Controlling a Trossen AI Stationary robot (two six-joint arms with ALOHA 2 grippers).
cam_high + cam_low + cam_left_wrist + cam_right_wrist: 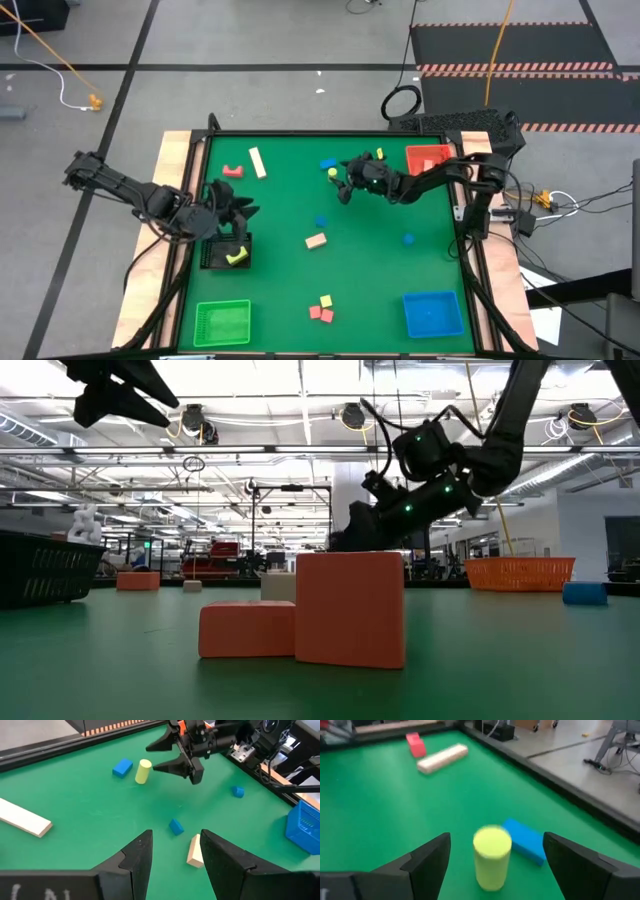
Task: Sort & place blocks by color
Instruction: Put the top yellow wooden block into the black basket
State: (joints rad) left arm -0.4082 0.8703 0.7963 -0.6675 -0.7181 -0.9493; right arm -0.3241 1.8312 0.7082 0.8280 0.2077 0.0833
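The yellow cylinder [491, 856] stands upright on the green table [380, 270], towards its far side and a little right of the middle, with a flat blue block [525, 840] just beside it. Seen from the right wrist, it sits straight ahead, centred between the spread fingers of the right gripper [347, 187], which hangs just above the table; closing in on it looks like the next move. The left gripper [238, 215], also spread and empty, waits well apart over the black bin [212, 255] at the table's left edge.
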